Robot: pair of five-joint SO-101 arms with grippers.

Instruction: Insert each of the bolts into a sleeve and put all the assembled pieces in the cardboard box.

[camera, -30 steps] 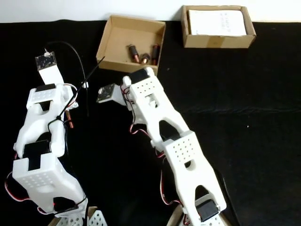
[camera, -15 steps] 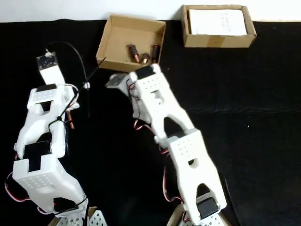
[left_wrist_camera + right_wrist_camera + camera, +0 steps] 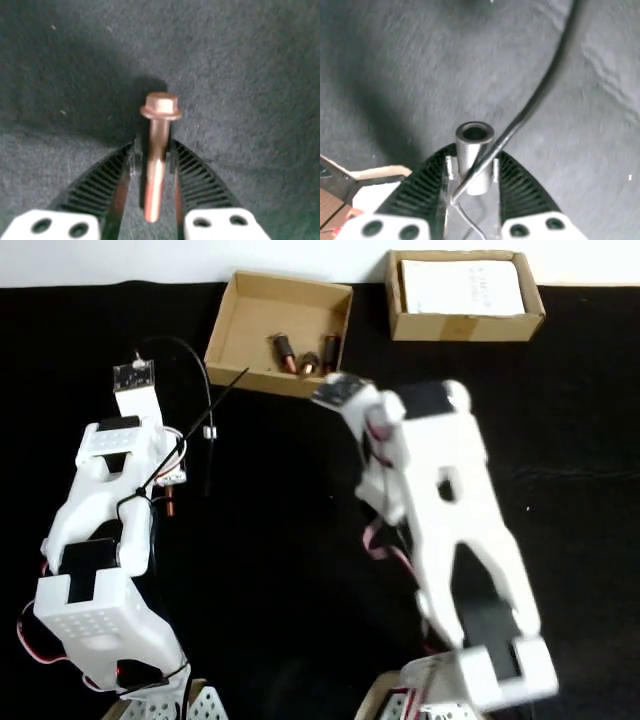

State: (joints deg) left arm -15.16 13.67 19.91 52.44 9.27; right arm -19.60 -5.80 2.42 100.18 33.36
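My left gripper (image 3: 154, 152) is part open around the shank of a copper bolt (image 3: 160, 107), whose hex head points away over the black cloth. In the high view that gripper (image 3: 172, 480) sits at the left of the table, the bolt (image 3: 170, 504) poking out below it. My right gripper (image 3: 473, 161) is shut on a grey metal sleeve (image 3: 474, 142), its open bore facing outward. The right arm (image 3: 440, 500) stands raised near the front edge of the cardboard box (image 3: 232, 325). In the box lie assembled pieces (image 3: 285, 350).
A black cable (image 3: 540, 90) crosses in front of the sleeve; in the high view the cable (image 3: 210, 430) loops off the left arm. A second box (image 3: 465, 325) holding white paper stands at the back right. A cardboard corner (image 3: 375, 174) sits close beside the right gripper.
The right arm has swung away from the left arm, rising and moving right, away from the box. The left arm has shifted slightly right with its bolt.
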